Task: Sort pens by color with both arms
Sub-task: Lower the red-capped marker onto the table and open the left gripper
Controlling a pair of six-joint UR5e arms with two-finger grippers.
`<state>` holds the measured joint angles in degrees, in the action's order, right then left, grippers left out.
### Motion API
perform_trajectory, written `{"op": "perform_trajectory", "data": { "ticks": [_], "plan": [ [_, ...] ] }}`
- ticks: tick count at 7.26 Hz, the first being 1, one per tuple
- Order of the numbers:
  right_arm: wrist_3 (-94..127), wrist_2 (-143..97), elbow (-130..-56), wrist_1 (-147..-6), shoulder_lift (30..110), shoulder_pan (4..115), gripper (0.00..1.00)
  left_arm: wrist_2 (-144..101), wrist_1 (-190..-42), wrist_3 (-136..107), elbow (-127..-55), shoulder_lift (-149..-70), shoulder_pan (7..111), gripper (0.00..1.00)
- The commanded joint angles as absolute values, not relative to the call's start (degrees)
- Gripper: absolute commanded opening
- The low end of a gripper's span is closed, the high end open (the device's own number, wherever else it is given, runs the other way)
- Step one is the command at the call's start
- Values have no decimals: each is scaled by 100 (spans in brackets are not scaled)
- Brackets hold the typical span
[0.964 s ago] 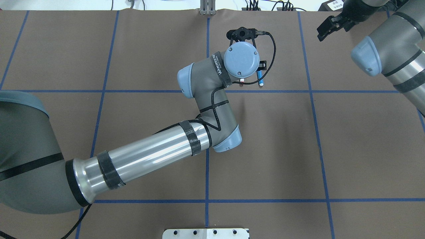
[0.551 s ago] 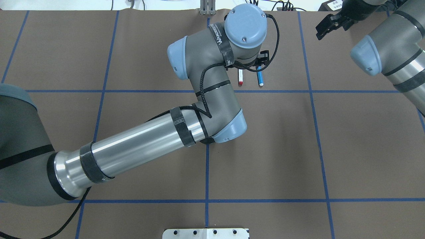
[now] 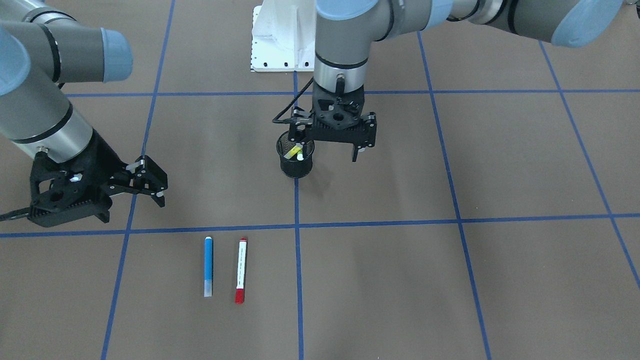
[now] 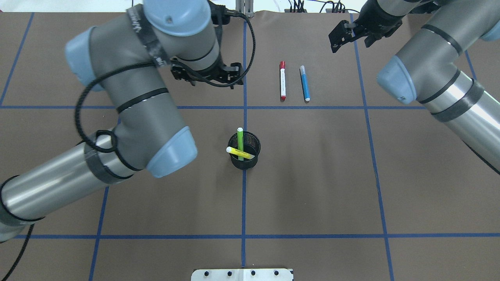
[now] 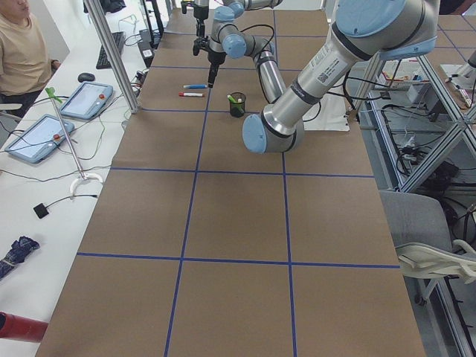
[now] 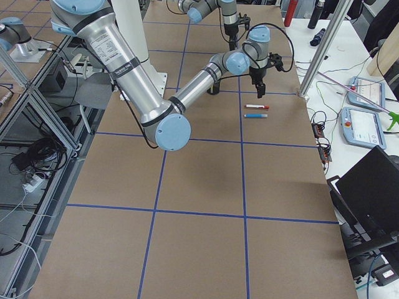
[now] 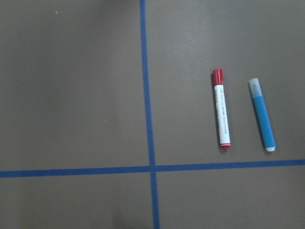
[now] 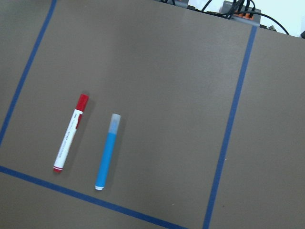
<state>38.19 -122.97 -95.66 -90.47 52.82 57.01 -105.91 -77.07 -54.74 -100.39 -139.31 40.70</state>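
Note:
A white red-capped pen (image 4: 282,80) and a blue pen (image 4: 304,83) lie side by side on the brown mat, apart from each other. A neon green pen (image 4: 240,141) and a yellow pen (image 4: 239,152) stand in a black mesh cup (image 4: 254,156). My left gripper (image 4: 213,84) is open and empty, left of the red pen. My right gripper (image 4: 350,46) is open and empty, up and right of the blue pen. The left wrist view shows the red pen (image 7: 222,109) and blue pen (image 7: 262,114); the right wrist view shows them too (image 8: 70,133) (image 8: 107,151).
Blue tape lines (image 4: 244,195) divide the mat into squares. The white pedestal base (image 4: 242,274) is at the near edge. Cables and plugs (image 4: 312,7) lie along the far edge. A seated person (image 5: 18,44) and tablets (image 5: 85,100) are beside the table.
My left arm has swung left, away from above the red and blue pens, uncovering them and the cup. My right gripper has moved left, closer to the pens. The pens have not moved.

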Motion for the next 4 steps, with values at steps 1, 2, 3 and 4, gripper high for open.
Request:
{"op": "perform_trajectory", "data": {
  "ticks": [1, 2, 3, 4],
  "plan": [
    [4611, -11947, -9475, -9811, 4478, 5074, 99, -10905, -7234, -4259, -10853, -13204, 4603, 99],
    [4936, -11936, -9414, -10305, 4047, 4802, 98, -11281, -7216, -3758, -10959, -12940, 4962, 99],
    [5209, -11927, -9135, -10518, 3651, 4503, 98, -11677, -7216, -3118, -11099, -12476, 5392, 99],
    [5447, -11901, -8610, -10529, 3195, 4274, 98, -11785, -7216, -2650, -11275, -12080, 5684, 99]
  ]
}}
